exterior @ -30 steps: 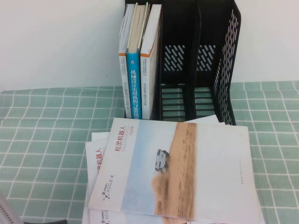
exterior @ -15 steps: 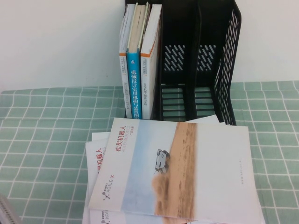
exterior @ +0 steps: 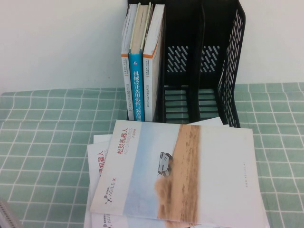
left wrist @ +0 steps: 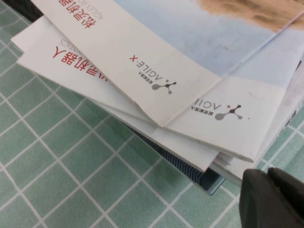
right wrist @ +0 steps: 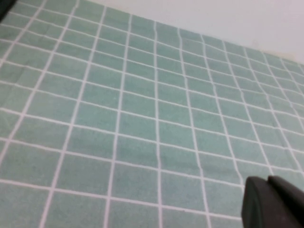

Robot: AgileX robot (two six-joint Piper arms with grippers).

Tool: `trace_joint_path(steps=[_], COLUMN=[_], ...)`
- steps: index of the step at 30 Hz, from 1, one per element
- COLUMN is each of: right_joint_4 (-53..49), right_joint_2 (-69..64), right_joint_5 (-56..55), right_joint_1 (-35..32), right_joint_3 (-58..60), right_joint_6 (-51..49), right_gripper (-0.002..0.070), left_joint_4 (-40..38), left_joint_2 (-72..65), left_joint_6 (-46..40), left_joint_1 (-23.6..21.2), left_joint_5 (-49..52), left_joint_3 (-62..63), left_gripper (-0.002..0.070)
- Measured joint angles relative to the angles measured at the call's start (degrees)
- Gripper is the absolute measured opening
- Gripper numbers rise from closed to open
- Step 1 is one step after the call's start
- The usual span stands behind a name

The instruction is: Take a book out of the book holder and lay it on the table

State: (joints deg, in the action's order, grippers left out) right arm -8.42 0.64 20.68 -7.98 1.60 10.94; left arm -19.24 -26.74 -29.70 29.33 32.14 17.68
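Table (exterior: 42, 142), green cloth with a white grid, spreads under everything I see. Holder (exterior: 235, 57) stands upright at its far edge against the wall; its leftmost compartment keeps three thick books (exterior: 141, 61) on end, and the two compartments to the right show only slotted walls. Nearer me, the book (exterior: 178, 173) lies flat and face up on top of a loose stack of similar booklets (exterior: 97, 164), just in front of the holder. My left gripper (left wrist: 273, 199) hangs low beside the stack's near-left corner, touching nothing; whether its fingers are clenched I cannot tell. My right gripper (right wrist: 273, 202) hovers over bare cloth, fingers pressed together, grasping nothing.
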Motion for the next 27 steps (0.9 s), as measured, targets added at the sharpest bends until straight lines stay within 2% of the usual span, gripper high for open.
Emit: trace_joint_path(steps=[5,11,18,27], right_joint_4=[0.00,-0.23,-0.59,-0.67], right_joint_2=[0.00,0.00,0.00,0.00], right_joint_5=[0.09,0.13,0.26,0.35], right_joint_1=[-2.65,-2.81,-0.02,0.26], right_joint_3=[0.00,0.00,0.00,0.00], right_joint_6=[-1.33,-5.48,-1.15,-0.95], right_gripper=[-0.0002,-0.0002,-0.0002,-0.0002], left_joint_4=[-0.12,-0.12,-0.12,-0.12], left_joint_2=[0.00,0.00,0.00,0.00], left_joint_6=[0.00,0.00,0.00,0.00], left_joint_1=[0.00,0.00,0.00,0.00], left_joint_5=[0.00,0.00,0.00,0.00], left_joint_3=[0.00,0.00,0.00,0.00], left_gripper=[-0.0003,-0.0003,-0.0003,-0.0003])
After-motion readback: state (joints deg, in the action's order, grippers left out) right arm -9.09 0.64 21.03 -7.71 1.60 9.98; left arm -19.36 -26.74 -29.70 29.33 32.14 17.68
